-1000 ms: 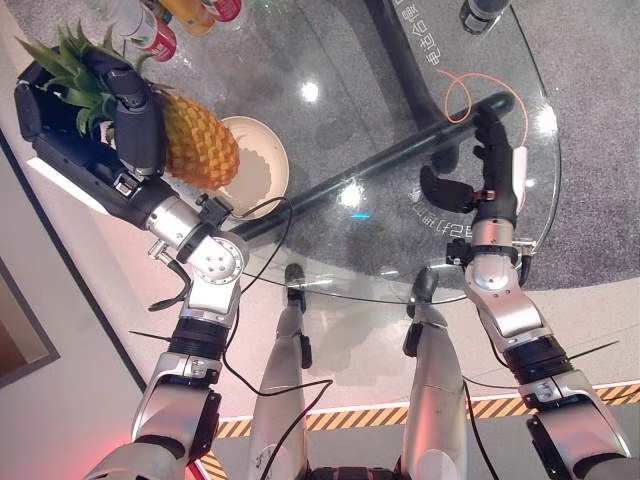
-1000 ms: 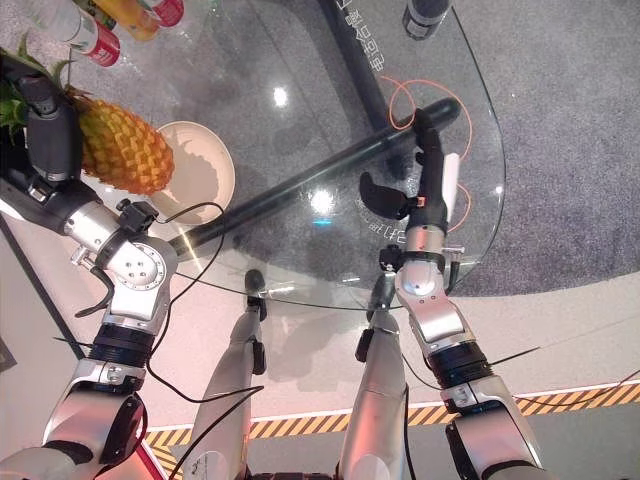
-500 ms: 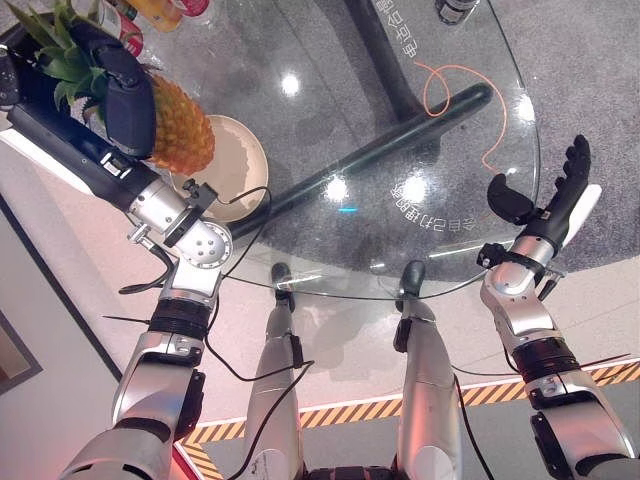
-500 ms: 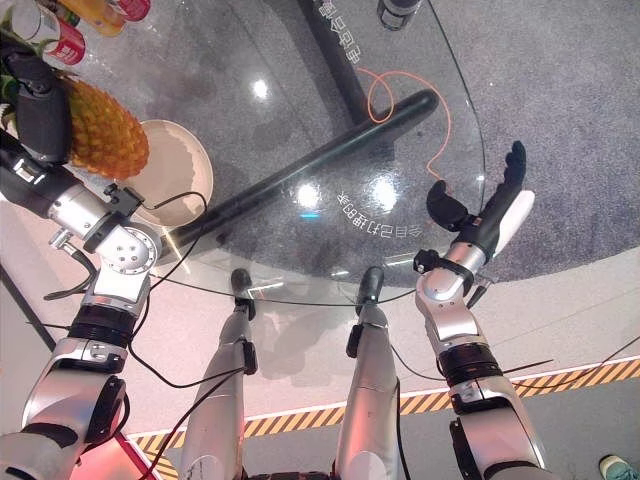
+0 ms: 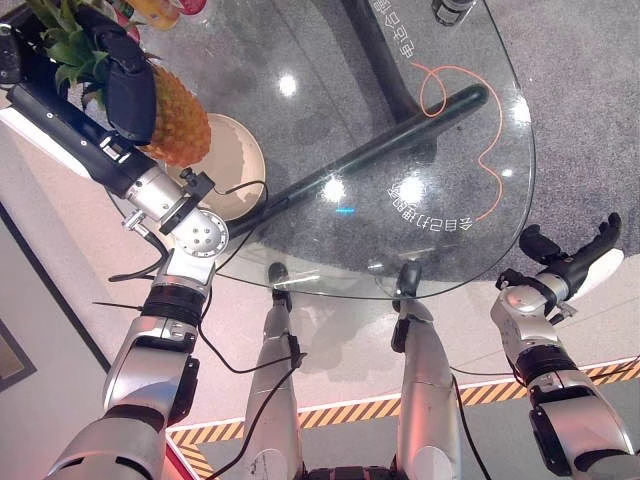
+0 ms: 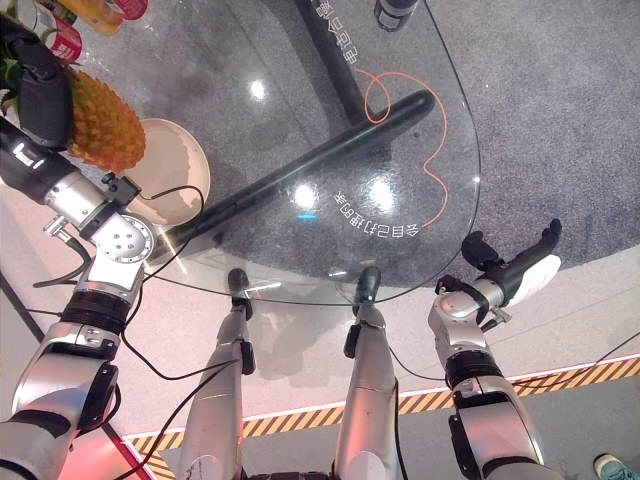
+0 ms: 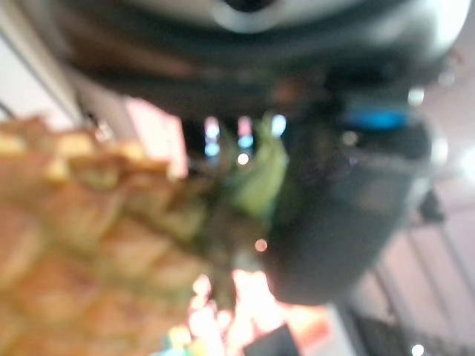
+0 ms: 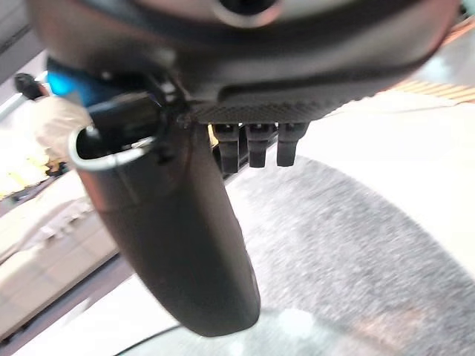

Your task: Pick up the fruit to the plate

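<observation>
A pineapple (image 5: pixel 178 112) with a green leafy crown is held up at the far left of the round glass table (image 5: pixel 330 90), my left hand (image 5: pixel 125 85) curled round its upper part. It hangs over the left rim of a cream plate (image 5: pixel 237 175) that lies on the glass. The left wrist view brings the pineapple's skin (image 7: pixel 74 230) and crown (image 7: pixel 260 178) very close beside my thumb. My right hand (image 5: pixel 580 262) is off the table past its right edge, empty, fingers relaxed and a little bent.
Several bottles and cans (image 6: pixel 80 20) stand at the table's far left edge behind the pineapple. A dark bar (image 5: pixel 400 135) shows through the glass, which has an orange line printed on it. A dark object (image 5: pixel 450 8) sits at the far edge.
My right hand has drawn back from over the glass, off the table's right edge and down. The pineapple stays in my left hand above the plate's left side; the camera has shifted.
</observation>
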### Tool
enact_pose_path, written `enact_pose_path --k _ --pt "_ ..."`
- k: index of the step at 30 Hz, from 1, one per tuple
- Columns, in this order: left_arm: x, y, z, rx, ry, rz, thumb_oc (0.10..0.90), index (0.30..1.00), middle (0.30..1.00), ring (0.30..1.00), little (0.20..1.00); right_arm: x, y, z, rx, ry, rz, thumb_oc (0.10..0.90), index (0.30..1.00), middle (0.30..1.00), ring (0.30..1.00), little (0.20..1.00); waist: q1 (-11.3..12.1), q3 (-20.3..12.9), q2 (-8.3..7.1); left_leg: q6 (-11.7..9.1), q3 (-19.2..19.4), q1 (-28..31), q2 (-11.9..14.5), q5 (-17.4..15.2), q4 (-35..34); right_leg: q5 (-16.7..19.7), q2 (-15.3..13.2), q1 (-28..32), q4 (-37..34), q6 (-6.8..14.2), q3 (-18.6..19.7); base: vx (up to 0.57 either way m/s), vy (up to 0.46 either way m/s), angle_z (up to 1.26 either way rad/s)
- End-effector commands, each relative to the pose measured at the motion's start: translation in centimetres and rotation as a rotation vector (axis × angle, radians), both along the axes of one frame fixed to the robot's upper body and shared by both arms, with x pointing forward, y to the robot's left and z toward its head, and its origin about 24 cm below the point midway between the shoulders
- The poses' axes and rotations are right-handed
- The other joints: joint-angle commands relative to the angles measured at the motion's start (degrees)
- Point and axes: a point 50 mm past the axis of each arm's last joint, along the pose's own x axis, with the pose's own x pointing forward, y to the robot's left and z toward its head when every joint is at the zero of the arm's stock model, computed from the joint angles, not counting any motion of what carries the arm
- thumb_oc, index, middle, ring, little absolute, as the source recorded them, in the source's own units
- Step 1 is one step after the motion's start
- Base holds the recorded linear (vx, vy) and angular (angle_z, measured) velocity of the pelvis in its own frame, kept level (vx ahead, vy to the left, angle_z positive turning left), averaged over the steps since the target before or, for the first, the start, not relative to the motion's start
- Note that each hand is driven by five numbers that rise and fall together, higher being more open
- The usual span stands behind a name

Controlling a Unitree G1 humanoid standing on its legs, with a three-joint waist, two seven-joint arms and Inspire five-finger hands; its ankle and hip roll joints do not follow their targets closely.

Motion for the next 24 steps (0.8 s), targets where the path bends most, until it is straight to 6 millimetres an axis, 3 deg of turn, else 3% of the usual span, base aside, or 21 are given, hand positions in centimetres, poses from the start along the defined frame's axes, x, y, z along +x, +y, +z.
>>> enact_pose_path --k 1,12,24 --pt "-1.9 2.2 6.6 0.02 -0.299 0.056 0.1 0.3 0.3 0.3 0.2 -1.8 -2.7 -0.8 0.109 -0.054 -0.12 0.8 0.9 0.9 0.9 0.9 1.6 -1.6 -4.07 1.1 -0.5 -3.5 0.0 -4.5 7.1 4.4 3.7 3.2 -4.8 -1.9 -0.2 0.0 0.0 0.0" --pt "-1.5 2.9 7.0 0.017 -0.253 0.059 0.1 0.3 0.3 0.3 0.2 -3.6 -2.2 -7.0 0.318 0.208 0.055 0.8 0.9 0.9 0.9 0.9 1.8 -1.6 -5.41 1.2 -1.3 -3.5 0.4 -5.8 8.3 3.7 4.5 3.6 -4.4 -2.1 -0.1 0.0 -0.026 0.01" --pt "-1.0 2.6 7.4 0.031 -0.227 0.012 0.1 0.3 0.3 0.3 0.2 -3.5 0.4 -9.4 0.409 0.299 0.244 0.8 0.9 0.9 0.9 0.9 1.7 -1.6 -7.34 1.5 -1.9 -4.3 0.5 -5.8 8.8 4.3 5.3 3.3 -4.6 -2.2 -0.2 0.0 -0.012 0.0"
